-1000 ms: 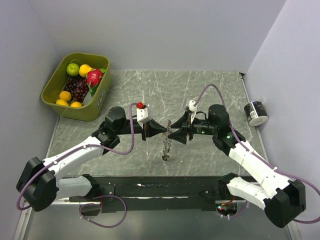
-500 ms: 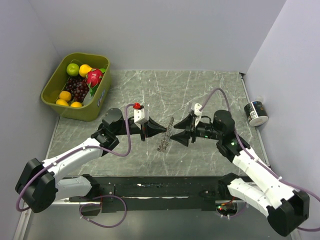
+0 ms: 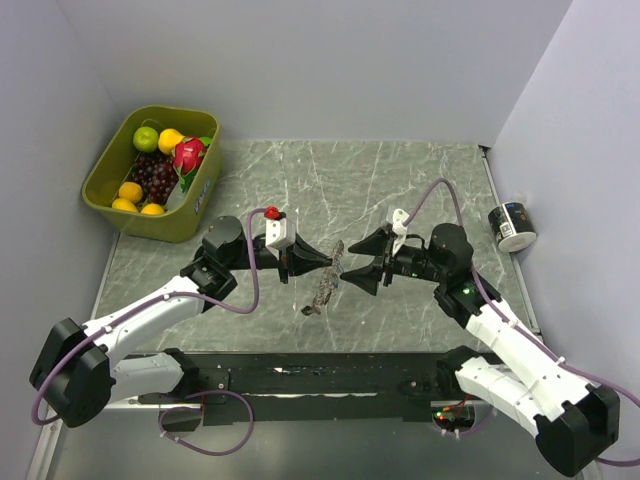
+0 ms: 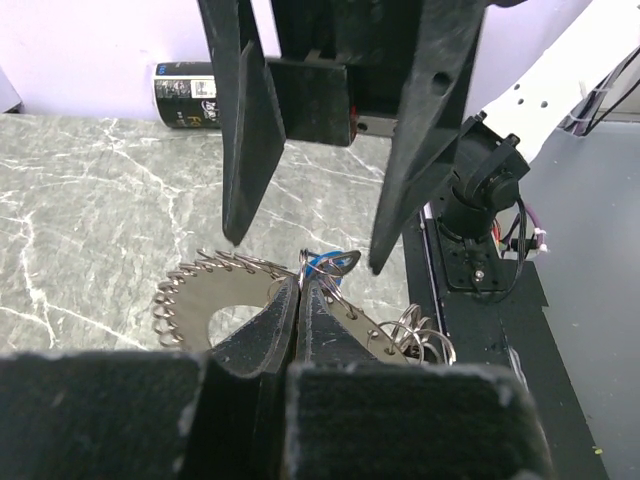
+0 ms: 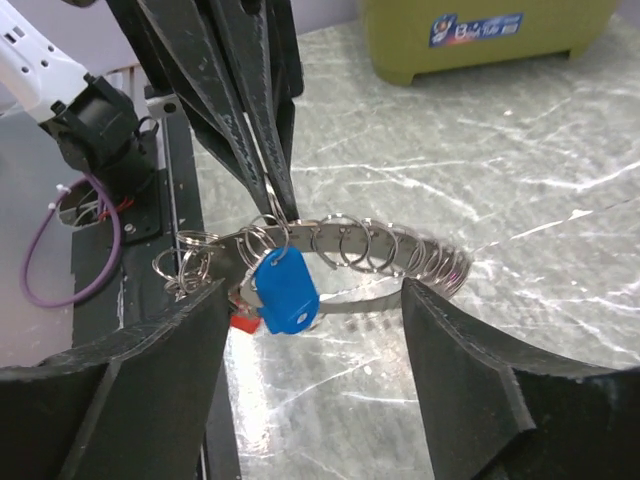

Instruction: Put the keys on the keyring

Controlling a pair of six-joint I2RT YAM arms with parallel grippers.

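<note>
The keyring (image 5: 400, 250) is a silvery band strung with many small wire loops. My left gripper (image 3: 330, 262) is shut on one of its loops and holds it above the table; it also shows in the left wrist view (image 4: 300, 290). The keyring hangs tilted below the left fingertips (image 3: 324, 286). A blue-headed key (image 5: 285, 290) hangs from a loop by the grip point, with a red-headed key (image 5: 245, 322) partly hidden behind it. My right gripper (image 5: 310, 330) is open and empty, facing the keyring a short way to its right (image 3: 350, 262). I see no other keys.
A green bin (image 3: 113, 196) of fruit stands at the back left. A black-and-white can (image 3: 513, 226) lies at the right wall. A black base strip (image 3: 320, 375) runs along the near edge under both arms.
My right gripper has stayed just to the right of the keyring and stands open. The keyring stays in my left gripper and has swung down and to the left.
</note>
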